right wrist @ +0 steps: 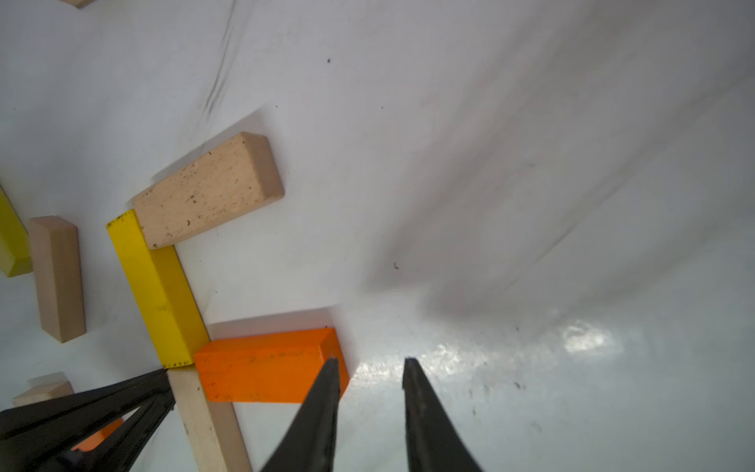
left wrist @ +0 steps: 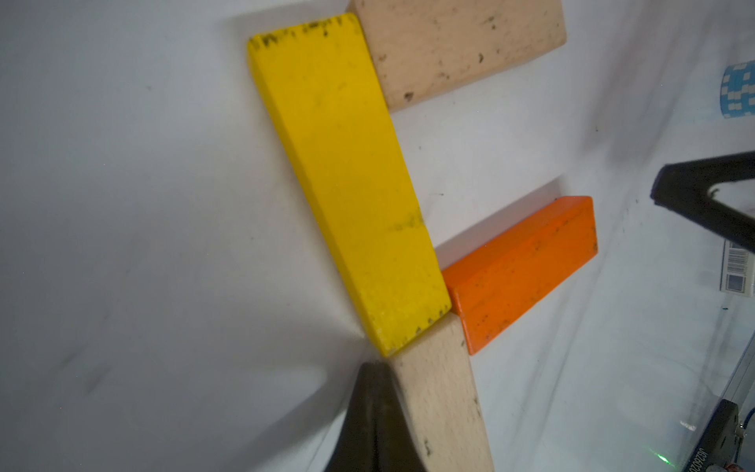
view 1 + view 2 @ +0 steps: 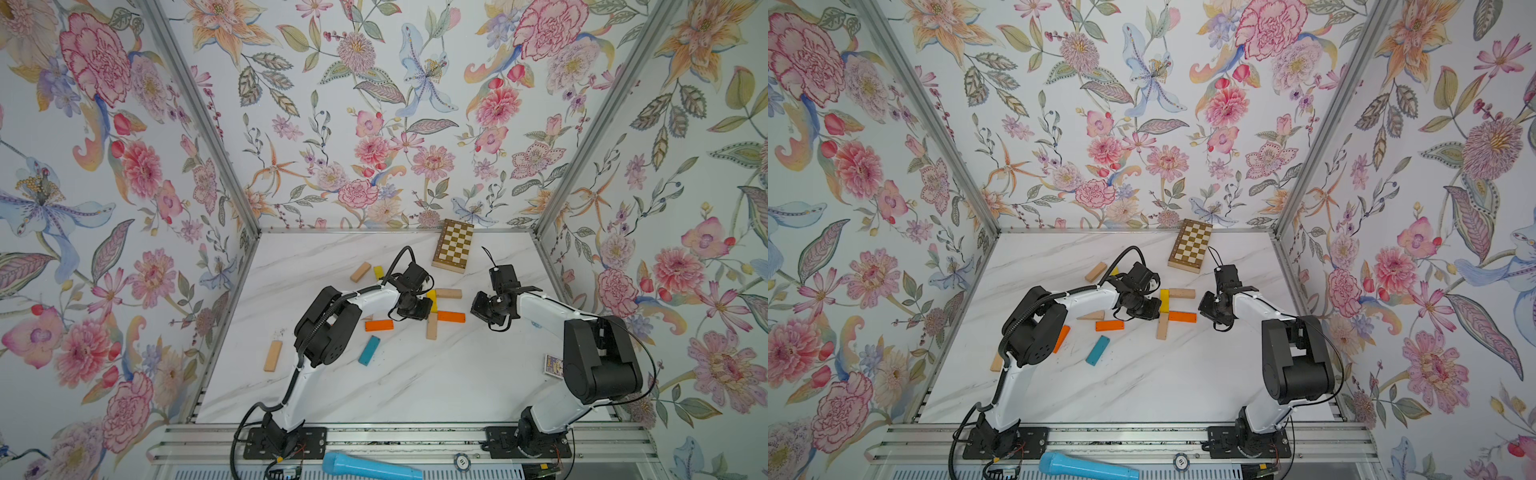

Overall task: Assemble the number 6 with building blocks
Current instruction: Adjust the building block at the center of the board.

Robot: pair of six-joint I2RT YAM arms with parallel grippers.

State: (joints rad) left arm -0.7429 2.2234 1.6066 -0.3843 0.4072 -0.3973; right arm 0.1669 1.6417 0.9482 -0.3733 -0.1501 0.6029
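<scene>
Well, the number 6 [image 3: 432,301] is only half made. It lies in the middle of the table [image 3: 415,386], between the two grippers. The yellow block [image 2: 347,184] is the stem. A beige block [image 2: 461,45] touches its far end as the top bar. An orange block [image 2: 523,269] goes out sideways from its near end, and a second beige block [image 2: 441,400] continues from that same end, nearly in line with the stem. I judge that the right side and the bottom of the loop are missing.

To me these blocks look light and stiff, made of wood with smooth faces. The table is glossy, so a small push probably makes them slide or turn. Take one across its two long sides, near the middle, and set it down flat without bumping the neighbours.

The left gripper [image 2: 371,370] is fully closed and holds nothing. Its tip is just beside the second beige block, at the joint with the yellow one. The right gripper [image 1: 371,361] is open a little and empty, with one finger at the free end of the orange block. I cannot tell if it touches.

Nearby you have a teal block [image 3: 369,350], a spare orange block [image 3: 379,325] and a spare beige block [image 3: 273,355].
</scene>
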